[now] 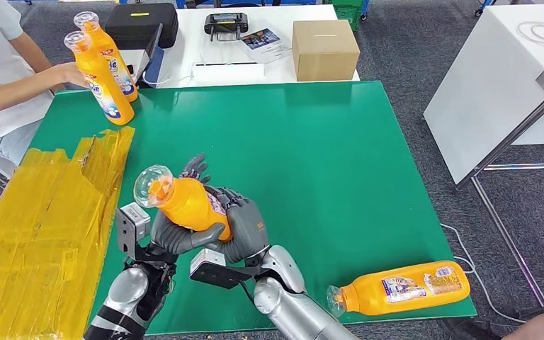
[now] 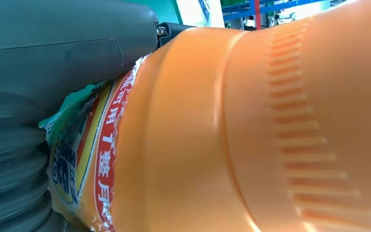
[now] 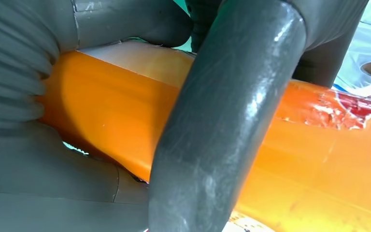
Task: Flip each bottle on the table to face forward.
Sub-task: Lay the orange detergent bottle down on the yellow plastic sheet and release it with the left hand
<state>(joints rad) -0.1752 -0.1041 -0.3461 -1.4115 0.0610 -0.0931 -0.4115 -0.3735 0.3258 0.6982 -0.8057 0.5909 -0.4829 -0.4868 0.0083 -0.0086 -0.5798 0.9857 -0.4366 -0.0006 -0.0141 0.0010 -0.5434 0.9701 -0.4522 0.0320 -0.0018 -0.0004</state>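
Observation:
In the head view, both my hands hold one orange bottle (image 1: 188, 205) above the near part of the green table (image 1: 312, 142); its clear cap points up and to the left. My left hand (image 1: 180, 237) grips it from below and behind. My right hand (image 1: 244, 223) wraps its lower body. The left wrist view shows the bottle (image 2: 270, 135) with its torn label close up. In the right wrist view a dark finger (image 3: 222, 121) curls over the bottle (image 3: 319, 159). Another orange bottle (image 1: 404, 285) lies on its side at the front right edge. A person's hand (image 1: 64, 74) touches two bottles (image 1: 106, 71) at the far left corner.
Crinkled yellow sheeting (image 1: 42, 227) covers the table's left side. Behind the green table stands a white table with a cardboard box (image 1: 324, 48), a black case (image 1: 142, 25) and a controller (image 1: 230, 25). Another white table (image 1: 496, 78) stands to the right.

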